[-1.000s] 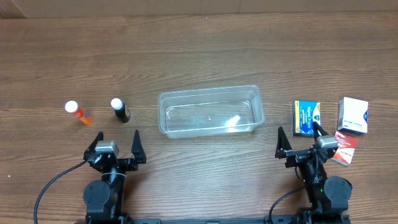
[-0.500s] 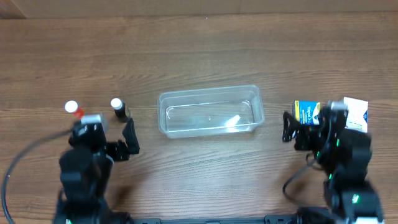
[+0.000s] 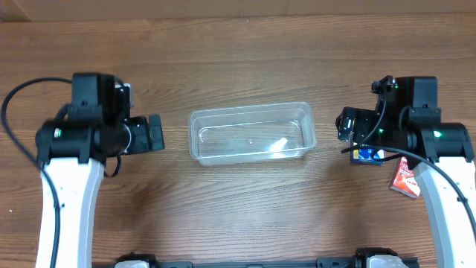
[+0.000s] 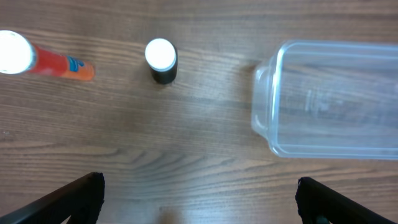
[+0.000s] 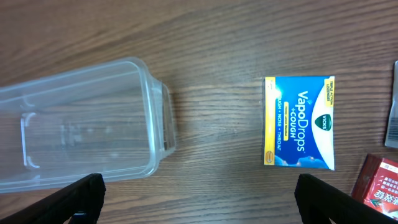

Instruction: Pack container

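The clear plastic container (image 3: 250, 110) stands empty at the table's middle. It also shows in the left wrist view (image 4: 263, 118) and the right wrist view (image 5: 165, 122). My left gripper (image 3: 154, 133) hovers open and empty just left of it (image 4: 199, 205). A black bottle with a white cap (image 4: 161, 61) and an orange bottle (image 4: 46, 60) lie ahead of it, hidden under the arm overhead. My right gripper (image 3: 346, 126) hovers open and empty just right of the container (image 5: 199, 200), with a blue VapoDrops box (image 5: 300, 122) (image 3: 364, 155) beside it.
A red packet (image 3: 405, 179) (image 5: 379, 185) lies right of the blue box. The edge of a white box (image 5: 393, 121) shows at the right border of the right wrist view; overhead the right arm hides it. Black cables trail from both arms.
Both arms have risen from their low rest at the front edge and reached forward. They now hang over the bottles on the left and the boxes on the right. No object has moved.
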